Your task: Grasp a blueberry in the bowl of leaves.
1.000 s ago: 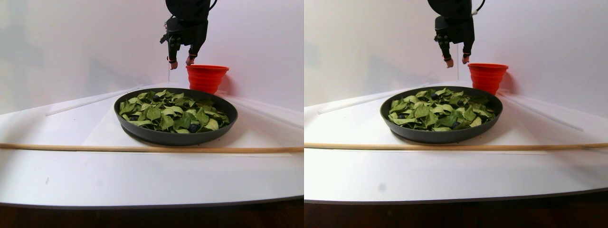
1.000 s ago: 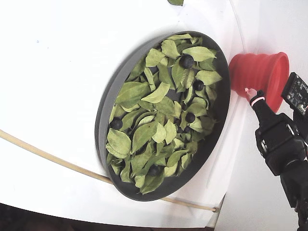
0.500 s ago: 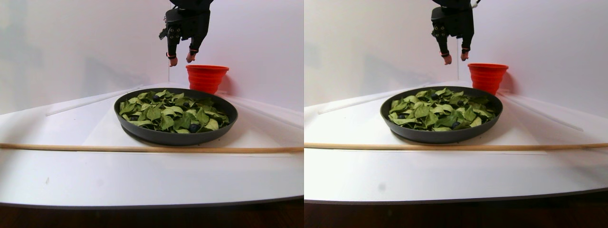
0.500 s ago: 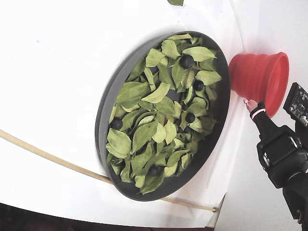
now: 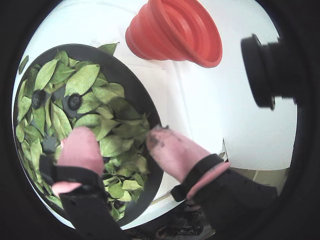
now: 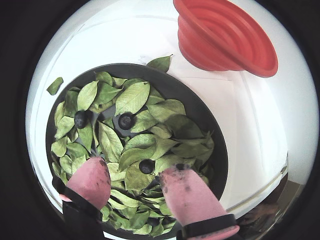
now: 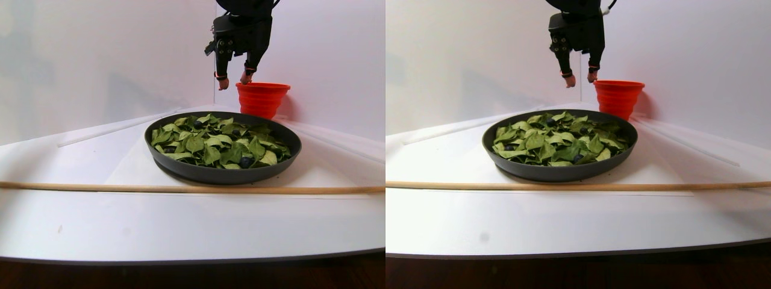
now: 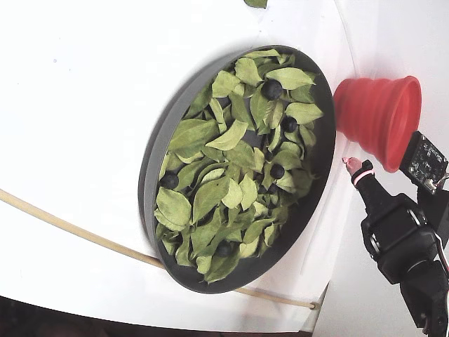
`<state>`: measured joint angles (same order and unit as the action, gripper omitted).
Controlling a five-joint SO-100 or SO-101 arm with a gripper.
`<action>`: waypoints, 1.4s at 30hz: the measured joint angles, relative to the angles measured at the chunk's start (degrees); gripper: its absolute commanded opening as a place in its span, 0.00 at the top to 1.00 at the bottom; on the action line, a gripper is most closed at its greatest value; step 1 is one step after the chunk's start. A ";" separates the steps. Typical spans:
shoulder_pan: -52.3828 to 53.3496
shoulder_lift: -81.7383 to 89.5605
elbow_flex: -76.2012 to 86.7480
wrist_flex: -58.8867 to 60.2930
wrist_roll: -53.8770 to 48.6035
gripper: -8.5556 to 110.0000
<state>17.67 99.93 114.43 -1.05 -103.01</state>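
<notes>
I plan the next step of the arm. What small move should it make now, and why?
Probably move the hand forward over the bowl and down toward the blueberry. It is open and high behind the bowl in the stereo pair view, and that berry lies uncovered on the leaves between its fingertips.

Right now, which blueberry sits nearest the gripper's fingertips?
The blueberry lying between the pink fingertips, low in the bowl. Other blueberries sit farther up among the leaves.
</notes>
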 measured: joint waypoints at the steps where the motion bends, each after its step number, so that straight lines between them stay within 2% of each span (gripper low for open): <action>1: 0.00 0.00 0.00 -0.26 0.26 0.76; 25: 0.18 -11.51 -0.35 -8.00 3.16 0.76; 42: -0.70 -20.30 -7.38 -13.27 6.42 0.76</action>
<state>16.96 79.63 107.05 -14.33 -96.59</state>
